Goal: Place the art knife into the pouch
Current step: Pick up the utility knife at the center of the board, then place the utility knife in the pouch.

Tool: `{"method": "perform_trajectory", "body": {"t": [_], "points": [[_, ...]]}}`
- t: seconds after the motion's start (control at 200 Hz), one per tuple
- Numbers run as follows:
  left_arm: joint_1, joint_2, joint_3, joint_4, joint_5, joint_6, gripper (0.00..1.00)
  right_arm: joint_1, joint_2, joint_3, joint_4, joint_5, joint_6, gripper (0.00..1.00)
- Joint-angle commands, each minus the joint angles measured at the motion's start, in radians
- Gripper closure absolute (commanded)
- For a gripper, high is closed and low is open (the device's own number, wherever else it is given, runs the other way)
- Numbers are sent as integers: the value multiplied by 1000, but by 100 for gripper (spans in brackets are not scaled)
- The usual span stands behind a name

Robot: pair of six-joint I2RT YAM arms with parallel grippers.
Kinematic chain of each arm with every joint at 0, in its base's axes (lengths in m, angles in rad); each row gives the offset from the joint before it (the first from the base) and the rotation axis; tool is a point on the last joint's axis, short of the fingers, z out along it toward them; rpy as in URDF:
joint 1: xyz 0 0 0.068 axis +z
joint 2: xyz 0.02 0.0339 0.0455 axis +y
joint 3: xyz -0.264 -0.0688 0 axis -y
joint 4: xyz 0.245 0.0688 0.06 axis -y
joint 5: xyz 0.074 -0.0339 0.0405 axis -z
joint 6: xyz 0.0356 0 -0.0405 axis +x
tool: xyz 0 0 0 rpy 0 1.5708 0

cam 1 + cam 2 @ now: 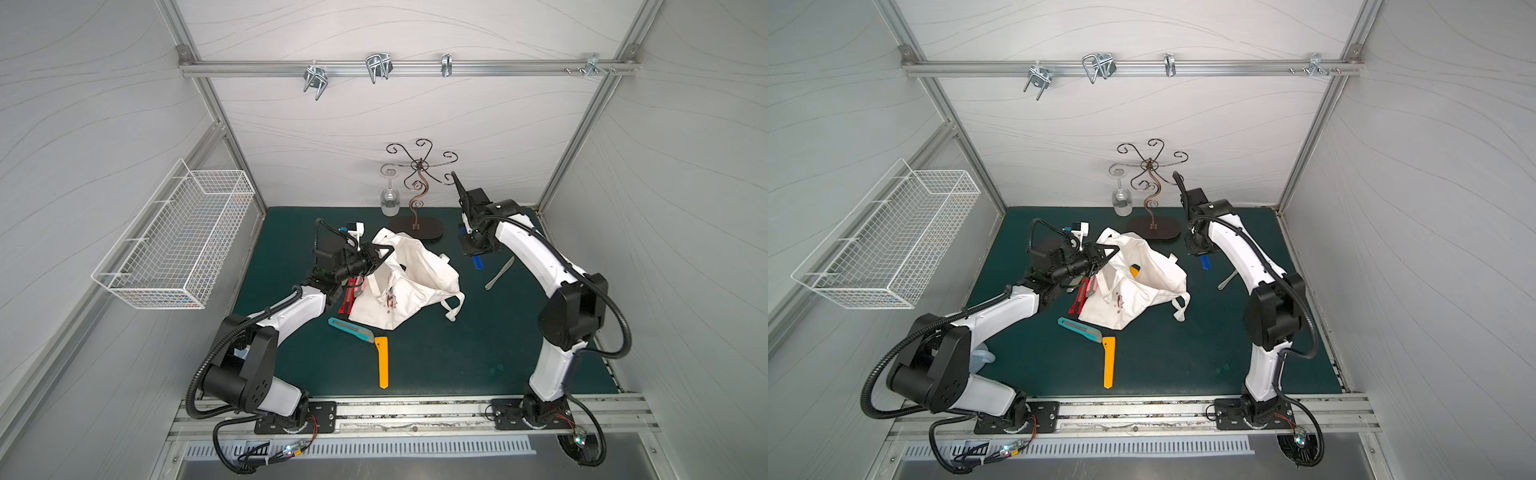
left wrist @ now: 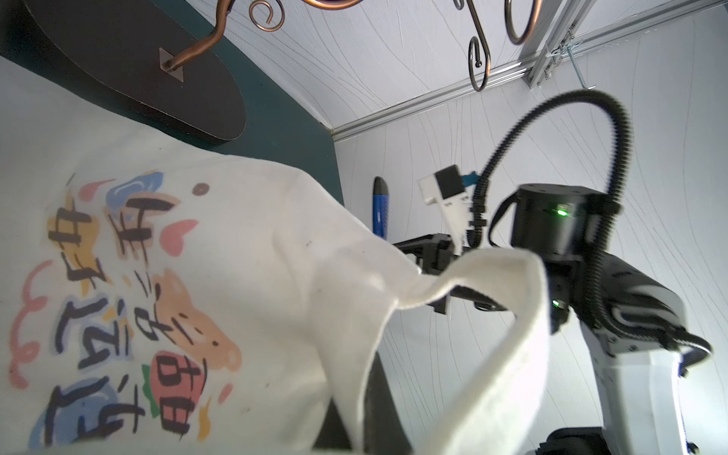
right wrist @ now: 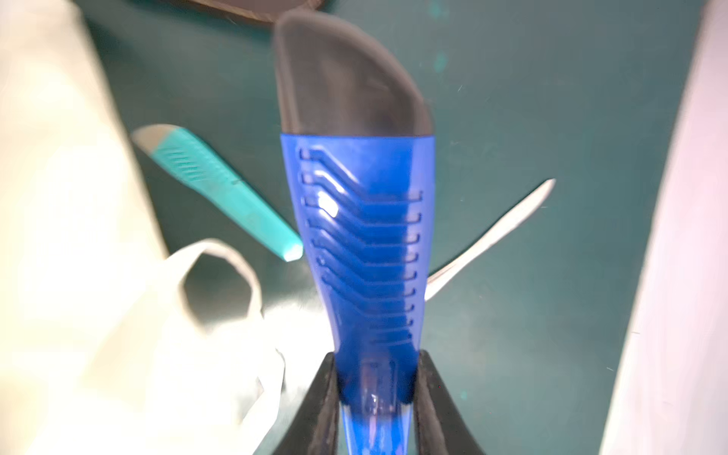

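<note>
Over the dark green worktop (image 1: pixel 457 357), right of centre: right hand (image 1: pixel 473 252) pinching one end of the blue ribbed plastic art knife (image 3: pixel 366 244), grey tip away from the hand | centre: soft off-white canvas pouch (image 1: pixel 419 274), crumpled, rim pinched by left hand (image 1: pixel 384 252) | knife beside pouch, apart

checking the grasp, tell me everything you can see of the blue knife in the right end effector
The blue art knife has a glossy blue plastic body with chevron ribs and a dark grey end cap; no blade shows. The right end effector is shut on its narrow end, black fingers on either side. It points toward the green mat, beside the pouch without touching it.
</note>
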Motion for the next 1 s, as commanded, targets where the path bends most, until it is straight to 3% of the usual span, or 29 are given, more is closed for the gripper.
{"method": "perform_trajectory", "body": {"t": [0.0,0.285,0.55,0.79,0.995], "points": [[-4,8,57,37,4,9,100,79,-77,11,-82,41,10,84],[-5,1,52,29,4,17,100,313,-211,-64,-106,27,56,83],[-6,7,53,40,4,13,100,434,-282,-145,-91,-45,100,83],[-11,-3,51,39,4,14,100,435,-186,-93,-50,-76,58,82],[-12,-23,44,33,5,16,100,367,-55,19,-38,-103,-18,81]]}}
